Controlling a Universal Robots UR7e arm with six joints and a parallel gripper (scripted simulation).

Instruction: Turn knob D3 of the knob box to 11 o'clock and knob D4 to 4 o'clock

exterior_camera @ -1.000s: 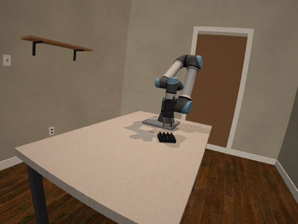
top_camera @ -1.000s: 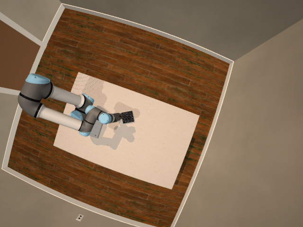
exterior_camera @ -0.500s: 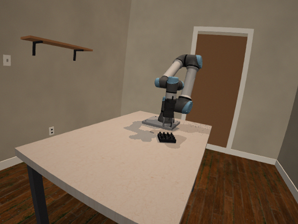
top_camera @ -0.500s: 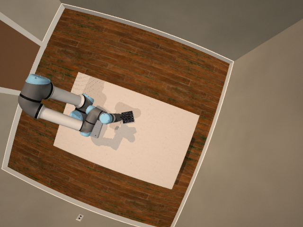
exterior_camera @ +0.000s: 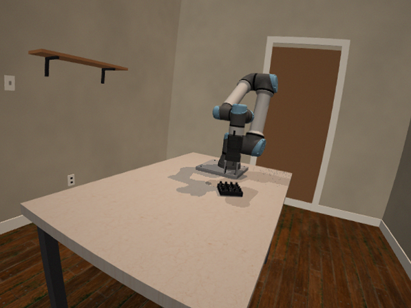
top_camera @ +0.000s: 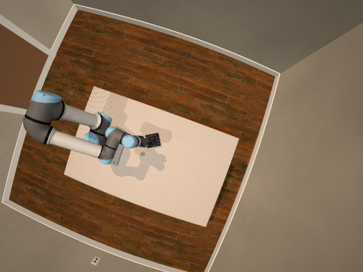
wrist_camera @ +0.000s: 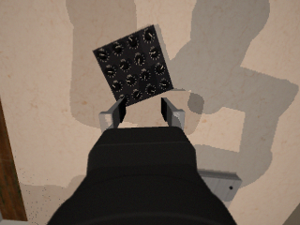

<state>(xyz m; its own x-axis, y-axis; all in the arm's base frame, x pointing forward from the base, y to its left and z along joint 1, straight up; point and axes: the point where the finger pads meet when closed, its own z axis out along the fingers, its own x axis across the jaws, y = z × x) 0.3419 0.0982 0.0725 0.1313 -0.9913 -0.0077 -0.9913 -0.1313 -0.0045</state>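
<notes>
The black knob box (top_camera: pixel 153 140) (exterior_camera: pixel 231 194) (wrist_camera: pixel 128 53) lies on the table with its knobs up, in four rows of four. In the wrist view it is turned at a slant, above and left of the fingers. White lines and marks show on the knobs, but the names are too small to read and the socket cannot be made out, so I cannot tell which knobs are D3 and D4. My gripper (exterior_camera: pixel 231 172) (wrist_camera: pixel 142 105) is open and empty, above the table and beside the box on the robot-base side. In the wrist view the left finger overlaps the box's lowest corner.
The table (top_camera: pixel 187 175) (exterior_camera: pixel 141 220) (wrist_camera: pixel 37 70) carries the arm's grey base plate (top_camera: pixel 117 154) (exterior_camera: pixel 208 168) (wrist_camera: pixel 217 183) behind the gripper. Shadows of the arm fall around the box. A wall shelf (exterior_camera: pixel 79 59) hangs far off to the left in the exterior view.
</notes>
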